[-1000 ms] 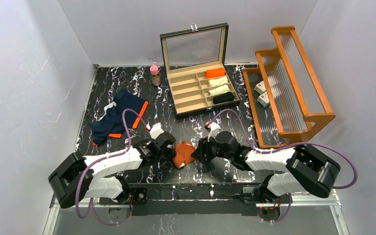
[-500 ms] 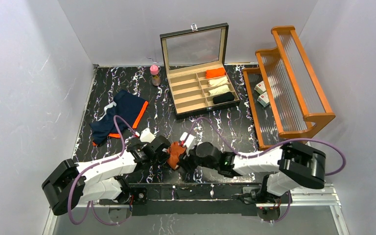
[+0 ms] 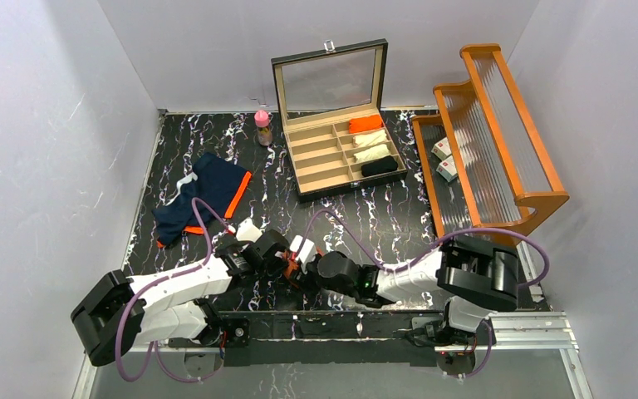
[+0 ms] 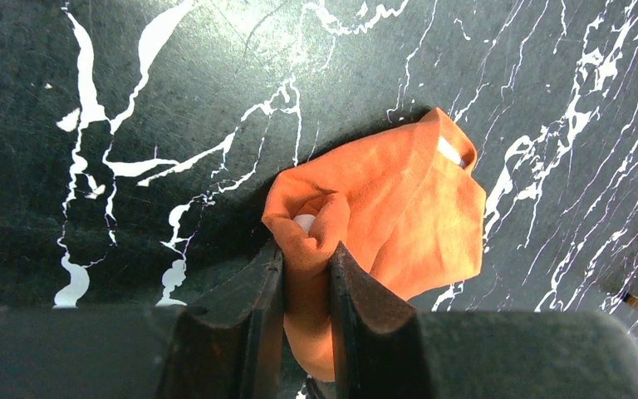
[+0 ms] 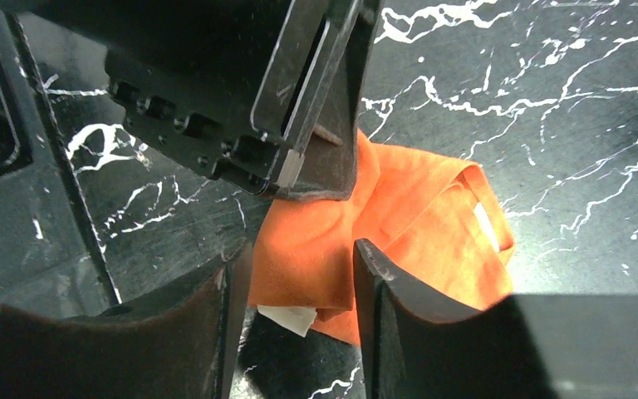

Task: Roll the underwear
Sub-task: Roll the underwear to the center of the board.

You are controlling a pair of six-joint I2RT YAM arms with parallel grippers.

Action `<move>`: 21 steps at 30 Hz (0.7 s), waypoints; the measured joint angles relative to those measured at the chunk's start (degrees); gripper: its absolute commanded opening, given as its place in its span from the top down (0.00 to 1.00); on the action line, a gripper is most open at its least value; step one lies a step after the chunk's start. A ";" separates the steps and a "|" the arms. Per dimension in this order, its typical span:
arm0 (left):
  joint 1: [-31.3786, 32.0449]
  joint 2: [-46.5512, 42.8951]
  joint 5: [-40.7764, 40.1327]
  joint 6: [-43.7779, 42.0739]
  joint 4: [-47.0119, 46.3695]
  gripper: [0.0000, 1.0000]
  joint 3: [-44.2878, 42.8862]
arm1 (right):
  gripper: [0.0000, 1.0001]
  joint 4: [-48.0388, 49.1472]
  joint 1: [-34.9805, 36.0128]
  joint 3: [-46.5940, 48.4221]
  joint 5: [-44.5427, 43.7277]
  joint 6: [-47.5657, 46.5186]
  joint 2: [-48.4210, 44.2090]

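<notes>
Left pincer [image 4: 303,249]: clenched on a bunched fold of the rust-orange underwear [image 4: 399,208], with cloth squeezed between both fingers.
Right pincer [image 5: 301,249]: jaws stood apart on either side of the same garment. No clamp was visible, and it sat just beside the left pincer's body.
Rust-orange underwear: lay crumpled on the tabletop [image 3: 365,220] near the front edge, between the two pincers and mostly hidden by them from above. It was loosely folded, not a tight roll, and a bit of white waistband showed at the far end.
Navy underwear [image 3: 203,195]: spread out at the left rear of the tabletop, well apart from both arms and not rolled.
Step (my read): tightening the roll on the orange one. The navy one hadn't been started, so less than half done.
Risk 1: the pincers could collide. They were working almost on top of each other, so any sideways drift would knock the fingers together.
Risk 2: the right pincer might catch only the top layer. Pulling would then peel the fold open instead of rolling it.
Risk 3: the left pinch held a small bunch of soft cloth. A tug from the right side could slip it out and the bundle would relax.
Risk 4: the garment could be dragged rather than turned, skidding on the smooth tabletop toward the near edge.
</notes>
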State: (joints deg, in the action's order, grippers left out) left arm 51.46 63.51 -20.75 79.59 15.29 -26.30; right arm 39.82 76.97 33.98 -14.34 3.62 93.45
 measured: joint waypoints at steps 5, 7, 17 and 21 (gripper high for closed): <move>0.11 -0.28 0.11 0.32 0.24 1.00 0.02 | 0.62 1.58 0.19 0.00 0.41 0.38 3.40; 0.11 -0.37 0.11 0.42 0.38 1.00 0.02 | 0.73 2.90 0.34 -0.44 0.27 0.85 3.69; 0.46 -4.79 0.59 0.57 0.84 0.43 1.59 | 0.95 13.14 -0.02 -6.44 1.14 7.50 3.54; 0.42 -8.28 -0.13 0.35 1.43 0.31 2.05 | 0.96 17.72 -2.38 -9.40 5.66 13.42 3.54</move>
State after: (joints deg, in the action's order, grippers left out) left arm 51.88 55.22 -20.88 79.94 16.72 -24.25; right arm 57.54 74.59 24.57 -8.69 17.04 96.99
